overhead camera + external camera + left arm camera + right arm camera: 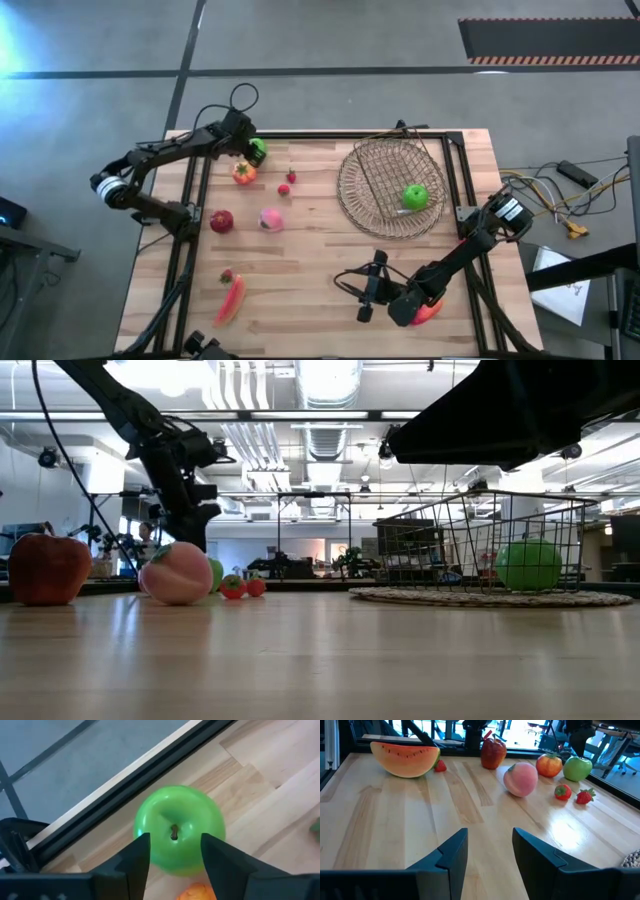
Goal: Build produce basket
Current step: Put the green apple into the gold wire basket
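Two arms over one wooden table [320, 290]; biggest thing on it is the round wire basket [372, 195] on the right half, with a green apple [414, 196] already sitting inside; next down in size, a melon slice [406, 759] near the front left edge, then a dark red apple [221, 221], a pink peach [270, 219] and a tomato [243, 173] scattered on the left half; left gripper [172, 857] is at the far left corner, fingers apart above a second green apple [176, 820], not squeezing it; right gripper [490, 847] sits low near the front edge, fingers apart, holding nothing; tiniest are two strawberries [574, 794] by the tomato.
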You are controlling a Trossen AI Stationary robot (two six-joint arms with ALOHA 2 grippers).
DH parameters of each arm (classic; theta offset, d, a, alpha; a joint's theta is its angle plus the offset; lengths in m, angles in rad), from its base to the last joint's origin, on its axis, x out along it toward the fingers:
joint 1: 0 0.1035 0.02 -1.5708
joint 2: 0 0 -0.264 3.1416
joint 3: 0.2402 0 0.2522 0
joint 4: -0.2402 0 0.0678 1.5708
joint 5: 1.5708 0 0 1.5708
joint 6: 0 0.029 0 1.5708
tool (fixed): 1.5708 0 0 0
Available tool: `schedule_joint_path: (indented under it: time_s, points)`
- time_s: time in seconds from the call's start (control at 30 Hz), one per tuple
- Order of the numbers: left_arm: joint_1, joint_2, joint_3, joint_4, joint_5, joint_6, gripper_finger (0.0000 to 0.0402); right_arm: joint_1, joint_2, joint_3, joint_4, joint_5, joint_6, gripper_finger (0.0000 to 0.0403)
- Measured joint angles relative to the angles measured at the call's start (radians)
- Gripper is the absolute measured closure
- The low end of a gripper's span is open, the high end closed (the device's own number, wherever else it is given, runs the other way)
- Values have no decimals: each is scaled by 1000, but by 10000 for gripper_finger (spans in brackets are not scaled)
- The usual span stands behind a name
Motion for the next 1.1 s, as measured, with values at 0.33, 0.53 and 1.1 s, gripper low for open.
schedule_joint_path:
  time_s: [0.33, 0.53, 1.1]
  points:
    - [0, 25, 0, 8, 0, -9, 254, 0, 0, 0, 0, 0, 0, 255]
    - [0, 25, 3, 28, 0, -22, 287, 0, 0, 0, 0, 0, 0, 255]
    - [4, -2, 6, 35, -7, 0, 272, -3, 0, 0, 0, 0, 0, 255]
